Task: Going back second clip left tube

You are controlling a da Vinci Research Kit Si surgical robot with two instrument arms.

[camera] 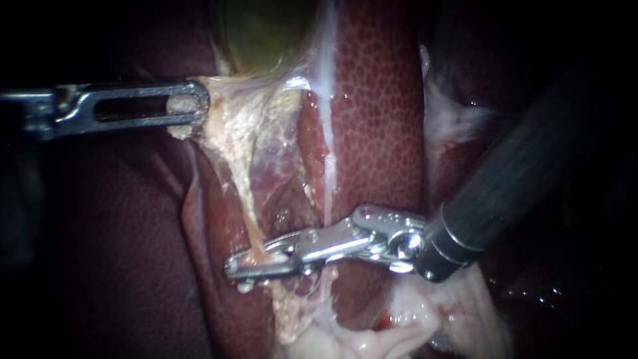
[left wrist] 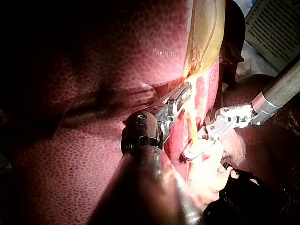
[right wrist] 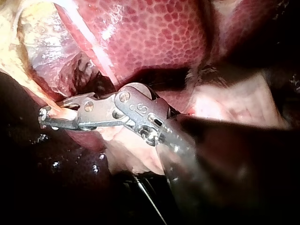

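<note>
The left tube point(camera: 249, 213) is a pale yellow strand running down from the gallbladder point(camera: 266, 33) over the liver point(camera: 379, 100). My right instrument point(camera: 239, 269) comes in from the right on a dark shaft. Its thin metal jaws lie across this tube, one on each side, pressing it. The right wrist view shows the tube point(right wrist: 61, 114) pinched near the tips of the right instrument point(right wrist: 44, 117). My left instrument point(camera: 189, 110) has slotted jaws shut on pale tissue at the gallbladder's lower end and holds it toward the left. I cannot make out a clip.
A thin white strand point(camera: 327, 173) runs down the liver just right of the held tube. Loose pale tissue point(camera: 372, 332) lies under the right instrument's wrist. In the left wrist view, both instruments hold tissue below the yellow gallbladder point(left wrist: 206, 28), apart from each other.
</note>
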